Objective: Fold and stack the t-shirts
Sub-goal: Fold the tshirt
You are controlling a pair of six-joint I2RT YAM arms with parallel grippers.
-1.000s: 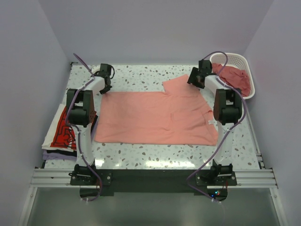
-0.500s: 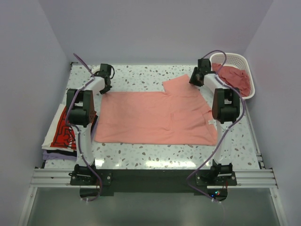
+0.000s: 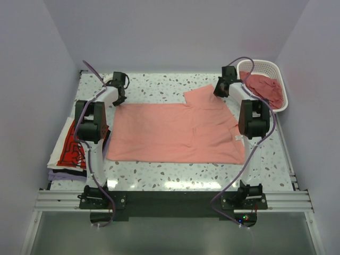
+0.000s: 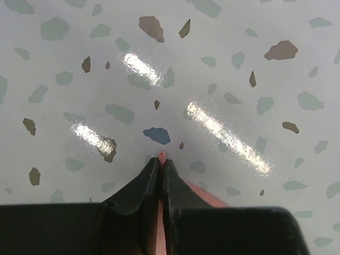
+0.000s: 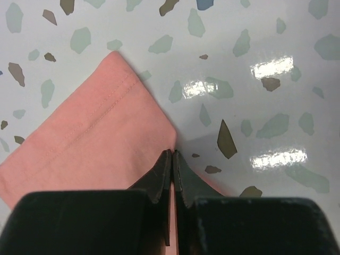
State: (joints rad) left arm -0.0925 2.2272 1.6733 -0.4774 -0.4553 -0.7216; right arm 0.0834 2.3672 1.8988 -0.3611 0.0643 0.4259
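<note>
Salmon-pink t-shirt lies flat and smooth mid-table. Its long axis runs left to right, and one sleeve juts toward the far edge on the right. Bare speckled table shows beyond it and along the near side. The left gripper is pinched together on the shirt's far-left corner. The right gripper is clamped on the sleeve's edge. Folded shirts sit at the left edge, and a white basket of pink cloth stands in the far right corner.
</note>
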